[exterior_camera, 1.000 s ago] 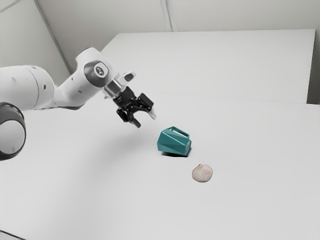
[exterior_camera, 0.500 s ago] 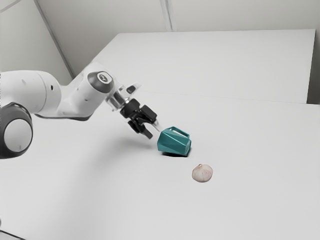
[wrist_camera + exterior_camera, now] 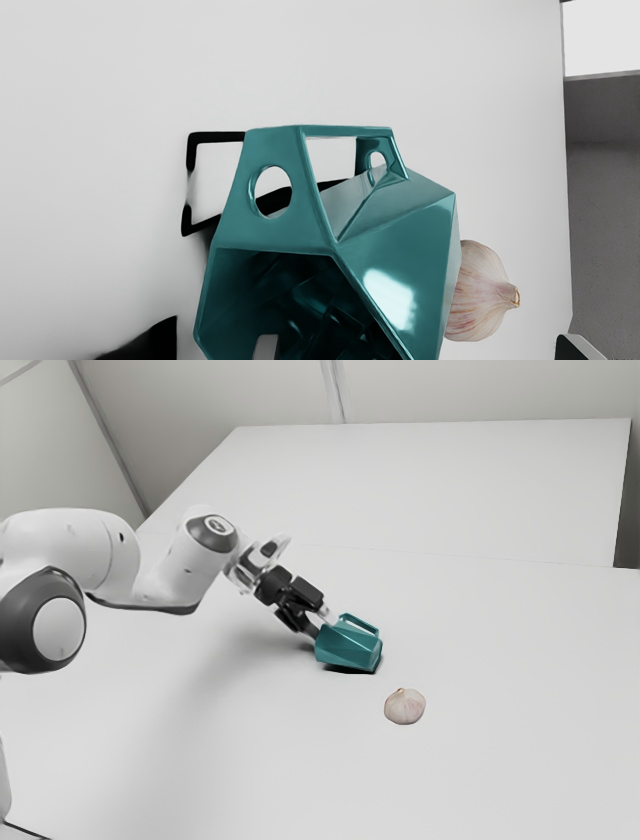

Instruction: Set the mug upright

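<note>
The teal faceted mug (image 3: pixel 348 644) lies on its side on the white table (image 3: pixel 480 660), handle uppermost. Right at its end facing the arm is my gripper (image 3: pixel 320 623), tilted down toward it. From the hand, the mug (image 3: pixel 400 240) turns its dark open mouth to my gripper (image 3: pixel 421 348), whose fingers stand wide apart. One fingertip (image 3: pixel 266 347) overlaps the mouth, while the other is outside the mug, beyond its faceted wall. Whether the first tip touches the mug cannot be told.
A garlic bulb (image 3: pixel 405 706) rests on the table near the mug's base end, and in the wrist view the garlic (image 3: pixel 480 292) is partly behind the mug. The table's edge (image 3: pixel 566 175) runs past the garlic.
The arm has moved down and toward the exterior view's right, bringing my gripper from above and beside the mug to its mouth. The mug and garlic have stayed put.
</note>
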